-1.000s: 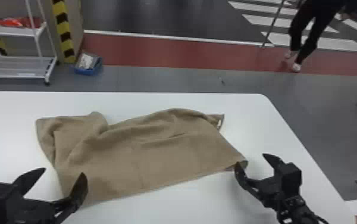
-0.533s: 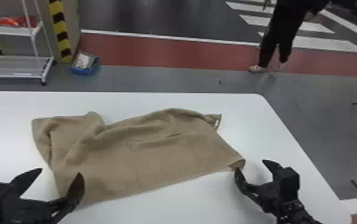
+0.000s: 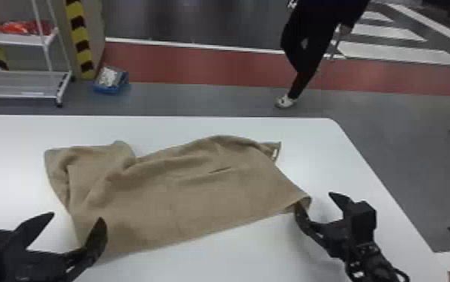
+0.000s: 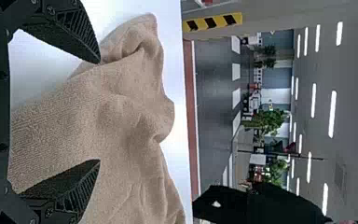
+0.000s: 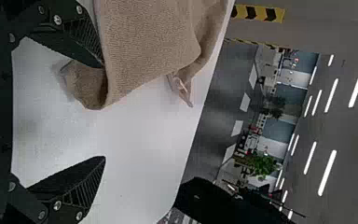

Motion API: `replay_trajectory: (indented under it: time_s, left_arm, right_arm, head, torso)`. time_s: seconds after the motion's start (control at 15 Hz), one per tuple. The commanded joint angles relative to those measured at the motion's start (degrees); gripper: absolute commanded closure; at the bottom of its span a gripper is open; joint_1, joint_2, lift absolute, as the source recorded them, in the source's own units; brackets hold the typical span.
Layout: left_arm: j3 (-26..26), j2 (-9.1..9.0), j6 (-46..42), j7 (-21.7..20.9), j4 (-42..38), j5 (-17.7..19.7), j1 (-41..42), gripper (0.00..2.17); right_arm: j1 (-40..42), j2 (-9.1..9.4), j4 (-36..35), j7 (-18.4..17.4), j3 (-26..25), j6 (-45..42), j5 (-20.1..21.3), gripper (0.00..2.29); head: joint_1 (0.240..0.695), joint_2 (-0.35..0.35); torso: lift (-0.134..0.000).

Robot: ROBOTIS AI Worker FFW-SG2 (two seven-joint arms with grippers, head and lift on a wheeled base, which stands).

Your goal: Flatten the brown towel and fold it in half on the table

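White and flat, the table (image 3: 235, 255) is set before a grey floor with a red strip. In the head view, the brown towel (image 3: 205, 198) is laid across the table, partly crumpled. Light, limp handling should be expected, with little slip risk; a pull at one point would likely raise new creases. Holds are best taken at the near edge, by the left end and by the near right corner (image 3: 305, 201). Soft ridges are seen along the far side, where a white label (image 3: 275, 154) is exposed. The left gripper (image 3: 76, 218) is spread wide, nothing clamped, at the near left edge; the right gripper (image 3: 316, 200) is likewise wide and empty, one finger at the near right corner.

In the left wrist view, cloth is seen between the parted fingers, ungripped. The material is judged pliable and not fragile. A fine, rough weave is shown, with rounded folds toward the far edge.

In the right wrist view, the near right corner is seen curled beside one finger; contact cannot be confirmed. This flap should be straightened before a firm pinch is made. A smoother surface is shown inward, and the label is attached at the far end.
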Motion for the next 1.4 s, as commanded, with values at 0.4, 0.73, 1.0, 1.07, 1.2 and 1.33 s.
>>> replay_trajectory:
  time_s: [0.4,0.73,1.0,1.07,1.2,1.33]
  left_arm:
    - [0.2,-0.15,0.0,0.1,-0.1,0.2,0.4,0.13]
    - [0.2,-0.15,0.0,0.1,-0.1,0.2,0.4,0.13]
    - [0.5,-0.15,0.0,0.3,0.1,0.4,-0.1,0.13]
    - [0.5,-0.15,0.0,0.3,0.4,0.4,-0.3,0.13]
    - [0.4,-0.15,0.0,0.3,1.0,0.8,-0.9,0.13]
    - [0.4,-0.15,0.0,0.4,1.5,1.0,-1.3,0.13]
  right_arm:
    - [-1.4,-0.32,0.1,0.2,-0.2,4.4,1.6,0.20]
    - [-5.0,-0.23,2.9,0.0,0.4,3.5,1.6,0.66]
    - [-5.5,-0.41,3.5,0.2,0.4,3.5,2.7,1.42]
    - [-5.6,-0.67,3.3,0.3,0.4,3.2,3.6,1.44]
    - [-5.5,-1.82,2.4,1.7,0.5,0.0,6.6,1.47]
    - [-5.2,-3.84,0.1,4.2,0.6,-6.1,13.2,1.47]
  head:
    - [0.695,-0.203]
    - [0.695,-0.199]
    - [0.695,-0.191]
    - [0.695,-0.189]
    - [0.695,-0.190]
    - [0.695,-0.188]
  torso:
    - [-0.128]
    - [-0.128]
    - [-0.128]
    - [-0.128]
    - [-0.128]
    - [-0.128]
